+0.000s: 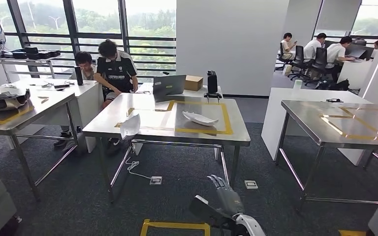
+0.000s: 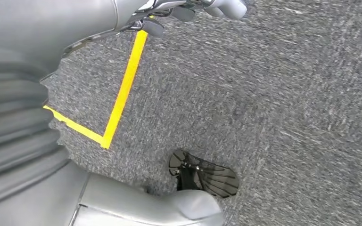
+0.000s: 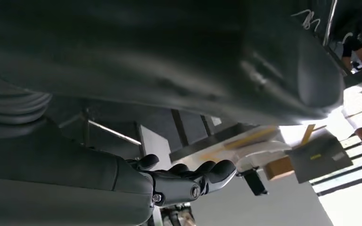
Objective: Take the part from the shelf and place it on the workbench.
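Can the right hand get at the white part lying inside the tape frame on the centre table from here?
Probably not yet. The right hand hangs low over the carpet, short of the table; the white part lies further in on the tabletop. Nothing blocks the way, but the robot looks too far off.

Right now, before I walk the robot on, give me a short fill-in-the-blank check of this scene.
1. The two white parts lie on the middle ____.
2. The tape framing them is ____.
3. The raised right robot hand holds ____.
4. The laptop sits at that table's ____ edge.

Missing words: table; yellow; nothing; far

Left robot hand (image 2: 188, 7) edge-cropped, blurred
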Tool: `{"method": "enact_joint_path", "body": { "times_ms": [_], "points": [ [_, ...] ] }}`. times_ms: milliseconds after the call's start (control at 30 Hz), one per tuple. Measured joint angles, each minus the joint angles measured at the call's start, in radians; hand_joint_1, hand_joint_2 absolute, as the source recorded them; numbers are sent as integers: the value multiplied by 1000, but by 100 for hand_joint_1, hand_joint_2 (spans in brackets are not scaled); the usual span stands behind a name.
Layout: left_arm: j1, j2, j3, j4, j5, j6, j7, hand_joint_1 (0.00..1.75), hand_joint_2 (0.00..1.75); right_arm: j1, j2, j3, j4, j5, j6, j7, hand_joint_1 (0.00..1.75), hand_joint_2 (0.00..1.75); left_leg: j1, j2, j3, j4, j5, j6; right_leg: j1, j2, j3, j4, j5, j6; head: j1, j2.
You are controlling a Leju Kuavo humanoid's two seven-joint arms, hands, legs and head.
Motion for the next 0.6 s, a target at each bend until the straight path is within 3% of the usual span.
{"method": "enact_joint_path", "body": {
  "times_ms": [67,133,200,267,300,333,367,433,500,600],
  "points": [
    [0,-3,3,0,3,0,3,0,175,7,1,-37,-7,-44,13,4,0,0,2,4,-2,-6,16,-14,9,-2,48,-84,-39,-12,0,0],
    [0,-4,6,1,4,1,6,0,175,30,0,-60,-19,-64,14,13,0,0,4,5,-6,-7,21,-26,6,-2,50,-103,-25,-20,0,0],
    [2,-4,8,1,7,2,8,0,175,56,-2,-69,-30,-72,13,19,0,0,4,2,-25,40,-25,-33,0,-3,47,-115,-4,-29,-1,0],
    [3,-4,10,1,11,3,9,0,175,76,-3,-74,-42,-77,11,18,0,0,4,0,-61,155,-105,-38,1,-3,34,-114,7,-34,-1,0],
    [3,-4,12,1,13,3,10,0,175,85,-5,-75,-47,-78,10,17,0,0,5,-1,-74,210,-130,-40,1,-4,26,-111,11,-33,-1,0],
    [4,-3,13,1,13,5,10,0,175,96,-6,-76,-52,-79,9,16,0,44,5,0,-75,239,-138,-42,0,-4,19,-108,14,-31,-1,0],
    [4,-3,14,1,13,6,11,0,175,106,-9,-76,-57,-79,7,15,0,87,5,0,-58,234,-130,-43,0,-5,14,-105,16,-29,-1,0],
    [4,-2,15,1,14,7,12,0,175,122,-13,-76,-69,-79,2,13,0,175,6,1,23,124,-98,-43,-2,-7,4,-96,17,-24,0,0],
    [3,-1,17,1,17,-2,13,0,175,127,-17,-76,-81,-80,0,10,0,175,4,0,90,25,-84,-35,-2,-7,-6,-85,17,-16,-1,0],
    [3,-1,22,2,20,-13,12,0,175,132,-22,-76,-92,-87,4,3,0,175,2,-3,103,3,-89,-21,1,-6,-11,-79,18,-6,0,0]
  ]
}}
